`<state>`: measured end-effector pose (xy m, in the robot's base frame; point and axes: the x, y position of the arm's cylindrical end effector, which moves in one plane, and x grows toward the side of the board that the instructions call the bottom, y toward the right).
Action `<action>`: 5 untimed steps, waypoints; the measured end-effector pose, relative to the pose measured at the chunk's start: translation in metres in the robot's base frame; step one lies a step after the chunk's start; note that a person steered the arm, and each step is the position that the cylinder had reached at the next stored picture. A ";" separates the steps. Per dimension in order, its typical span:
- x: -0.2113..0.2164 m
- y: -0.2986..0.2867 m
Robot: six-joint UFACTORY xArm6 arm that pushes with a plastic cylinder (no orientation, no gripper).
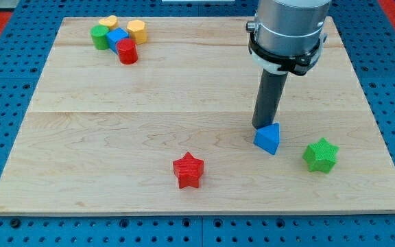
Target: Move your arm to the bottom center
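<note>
My tip [262, 127]: dark rod end, on surface [184, 116] right of centre, touching top edge of blue triangle [268, 138]; very end partly hidden behind it. No gripper on rod. Grey arm cut off at view's top. Green star [320, 155] just right. Red star [188, 170] bottom centre. Top-left cluster: green [100, 37], yellow heart [108, 22], blue [117, 38], yellow [137, 31], red [127, 51]; shapes partly overlapping, hard to read.

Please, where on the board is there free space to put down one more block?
Free: the wide middle between the top-left cluster around the blue cube and the red star; also the bottom-left corner. Crowded: my tip touches the blue triangular block, with the green star beside it.
</note>
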<state>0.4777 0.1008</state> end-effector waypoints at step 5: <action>0.005 -0.116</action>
<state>0.4832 -0.0153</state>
